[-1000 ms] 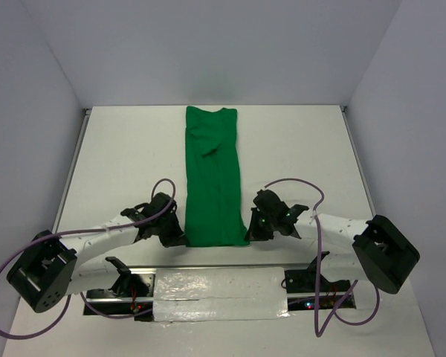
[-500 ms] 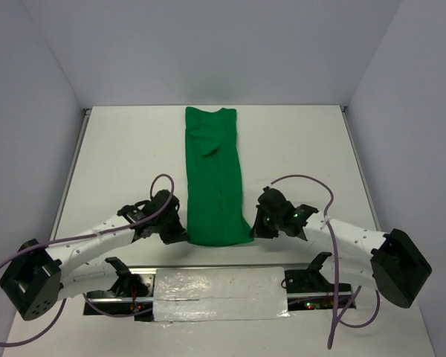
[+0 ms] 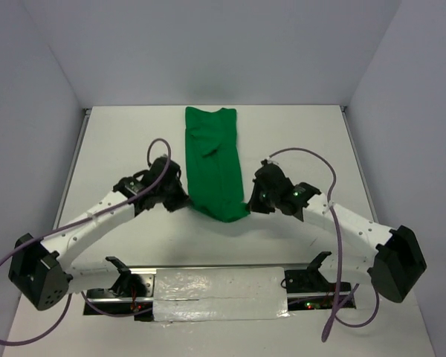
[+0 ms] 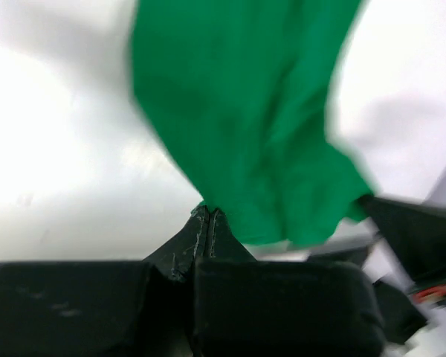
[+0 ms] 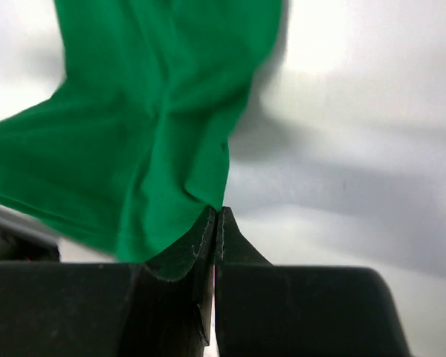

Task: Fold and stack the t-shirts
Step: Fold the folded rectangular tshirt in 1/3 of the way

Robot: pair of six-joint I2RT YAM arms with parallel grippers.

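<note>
A plain bright green t-shirt (image 3: 212,160), folded into a long strip, lies down the middle of the white table. Its far end is flat near the back edge; its near end is lifted off the table. My left gripper (image 3: 183,201) is shut on the near left corner of the t-shirt (image 4: 253,126). My right gripper (image 3: 249,202) is shut on the near right corner of the t-shirt (image 5: 149,119). The lifted hem sags between the two grippers. In both wrist views the jaws are pressed together with green cloth pinched at the tips.
White walls enclose the table at the back and both sides. A taped metal rail (image 3: 219,294) with the arm bases runs along the near edge. Purple cables (image 3: 312,160) loop above both arms.
Both grippers have moved away from the near edge toward the back, lifting the t-shirt's near end off the table. The far end has stayed put.
</note>
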